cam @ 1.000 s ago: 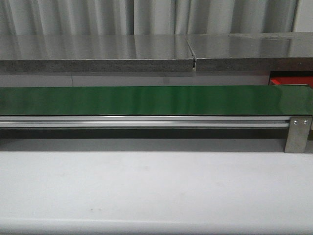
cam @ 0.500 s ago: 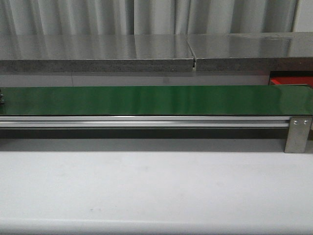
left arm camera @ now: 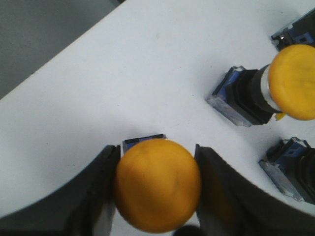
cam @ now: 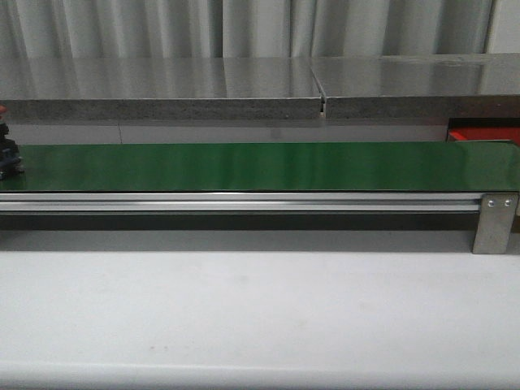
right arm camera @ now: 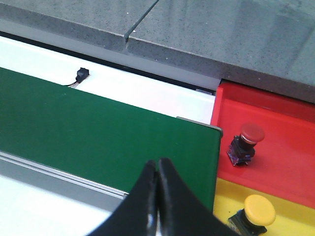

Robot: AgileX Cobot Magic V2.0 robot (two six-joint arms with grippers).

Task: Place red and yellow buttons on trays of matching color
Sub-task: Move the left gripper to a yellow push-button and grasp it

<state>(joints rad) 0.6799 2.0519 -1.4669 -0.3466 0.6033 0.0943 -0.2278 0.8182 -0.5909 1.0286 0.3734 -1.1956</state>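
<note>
Yellow button (left arm camera: 157,184) gripped between the left gripper (left arm camera: 156,196) fingers, over white table (left arm camera: 123,73).
Right gripper (right arm camera: 157,196) clenched empty above green belt (right arm camera: 98,132) end; beside it, red tray (right arm camera: 285,132) holds a glossy red button (right arm camera: 246,140).

Three yellow buttons (left arm camera: 157,184) (left arm camera: 294,81) (right arm camera: 260,209), two red buttons (right arm camera: 251,132), two trays (right arm camera: 285,118) (right arm camera: 295,221)

Green belt (cam: 260,166) bare except button (cam: 8,154) far left

Left gripper (left arm camera: 155,189): two broad black fingers (left arm camera: 93,196), matte, curved outer edges, paler inner pad faces | Right gripper (right arm camera: 157,194): two slim black fingers (right arm camera: 145,196), glossy, tapering to rounded tips | Cables, screws, markings: none visible.
</note>
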